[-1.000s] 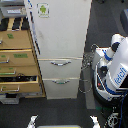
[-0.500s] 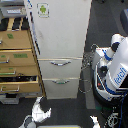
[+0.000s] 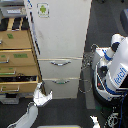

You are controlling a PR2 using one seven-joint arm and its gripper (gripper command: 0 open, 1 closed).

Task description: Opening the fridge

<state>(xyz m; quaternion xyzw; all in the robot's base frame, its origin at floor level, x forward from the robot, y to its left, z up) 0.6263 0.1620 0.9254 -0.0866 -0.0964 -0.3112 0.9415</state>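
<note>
The fridge [image 3: 60, 45] stands tall and white in the middle of the exterior view, its large upper door carrying a small green-figure sticker [image 3: 43, 9] near the top and two drawers below, each with a curved silver handle. The gripper [image 3: 42, 96] comes up from the near left of the scene on a pale arm and sits low, just in front of the fridge's lower left corner, beside the bottom drawer. Its fingers look parted a little, with nothing between them, though the picture is too coarse to be sure. From the gripper, the lower handle [image 3: 61, 81] lies up and to the right, close by; the upper handle [image 3: 60, 62] is farther up the same way. Both handles run left to right, so a grasp would probably need the fingers to close across that horizontal bar. To the left stands a tan wooden cabinet [image 3: 17, 60] with drawers pulled out; on the right is a white-and-blue robot body [image 3: 116, 65].
</note>
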